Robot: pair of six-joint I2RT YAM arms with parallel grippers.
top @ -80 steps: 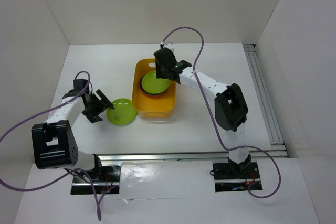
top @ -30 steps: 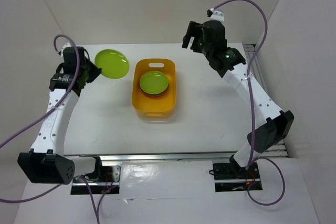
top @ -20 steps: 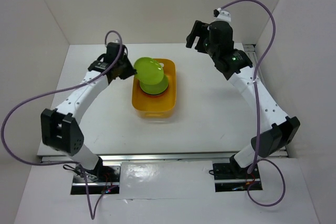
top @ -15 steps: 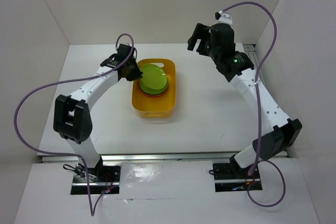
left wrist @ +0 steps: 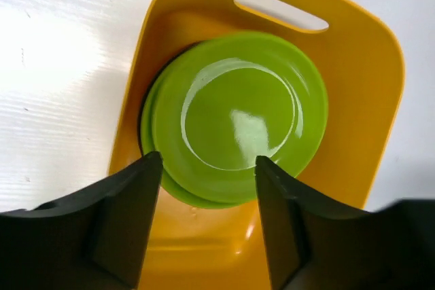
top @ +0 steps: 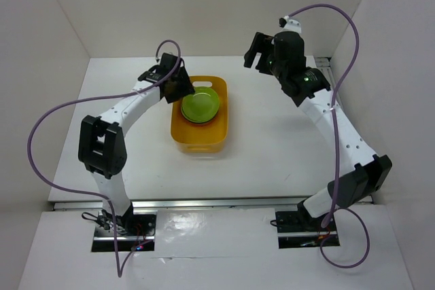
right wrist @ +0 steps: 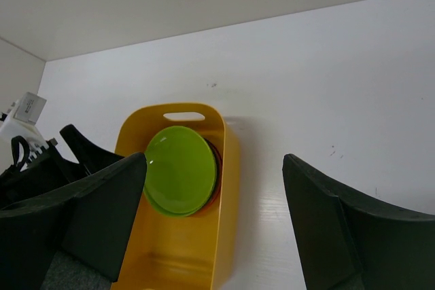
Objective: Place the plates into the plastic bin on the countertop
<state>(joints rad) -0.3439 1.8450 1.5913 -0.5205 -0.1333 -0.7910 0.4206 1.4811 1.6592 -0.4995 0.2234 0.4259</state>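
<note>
The yellow-orange plastic bin [top: 199, 134] stands on the white countertop [top: 272, 147]. Inside it two lime green plates [top: 200, 105] lie stacked at the handle end, and a reddish rim [right wrist: 219, 161] peeks out beneath them. My left gripper [top: 185, 87] hovers over the bin's left wall; in the left wrist view the gripper [left wrist: 207, 168] is open, with the green plates [left wrist: 234, 117] lying flat below its fingers, apart from them. My right gripper [top: 253, 51] hangs high at the back right, open and empty; in its wrist view the gripper [right wrist: 214, 168] looks down on the bin [right wrist: 231, 195] and plates [right wrist: 180, 170].
White walls close in the countertop on three sides. A metal rail [top: 343, 127] runs along the right edge. The left arm's purple cable [top: 47, 134] loops over the left side. The near half of the bin's floor [left wrist: 204, 249] is bare.
My left arm swung the lime green plate from just left of the bin over the bin, set it on the stack and opened its jaws. The right arm rose and moved away from the bin.
</note>
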